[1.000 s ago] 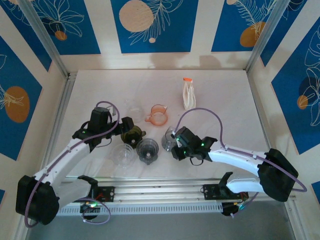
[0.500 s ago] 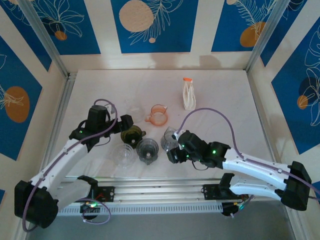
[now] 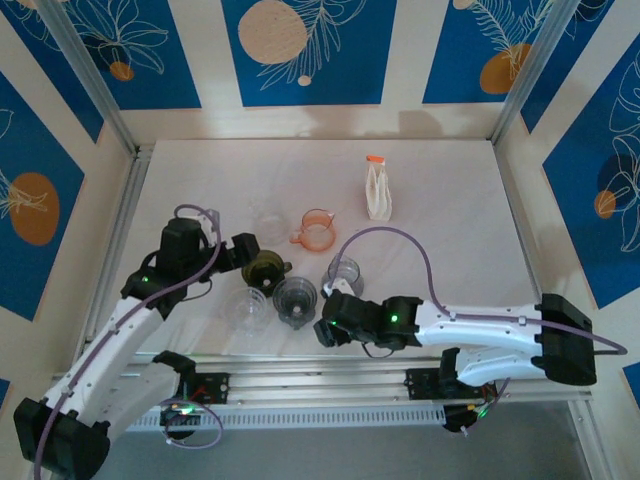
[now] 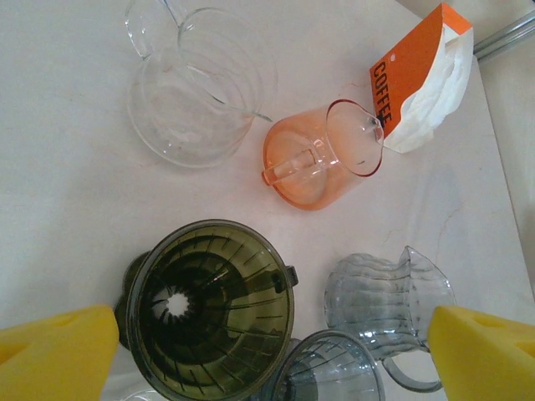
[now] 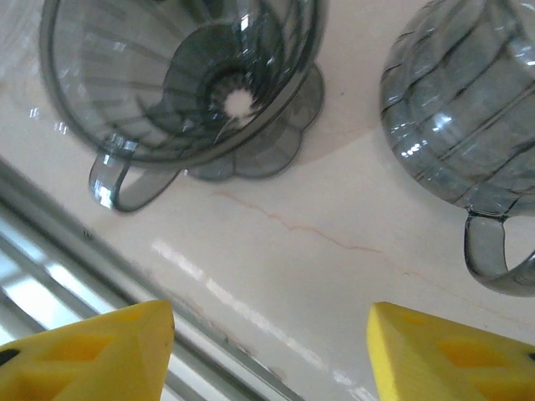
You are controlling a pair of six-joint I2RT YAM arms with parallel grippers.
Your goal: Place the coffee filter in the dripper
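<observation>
The right claw [image 5: 272,334] has blocky yellow fingers [image 5: 92,355]. They stand apart and hold nothing. Only the smooth, pale table [image 5: 334,251] and part of the metal rail at its edge show between them. Just past its tips sits a smoky grey dripper [image 5: 192,75]. It is a see-through funnel with ribs inside and a small loop handle. Beside it is a round grey cup [image 5: 456,109] with wavy sides.

The left claw [image 4: 272,342] is spread wide and grips nothing too. Below the gap between its tips stands a dark green dripper [image 4: 209,305], ribbed, with a hole at the bottom. Farther out are an orange see-through cup [image 4: 322,159] and a clear glass jug [image 4: 196,92]. Farthest from this claw stands the coffee filter pack [image 4: 422,79]. It is orange card around soft white paper, and no claw touches it.
</observation>
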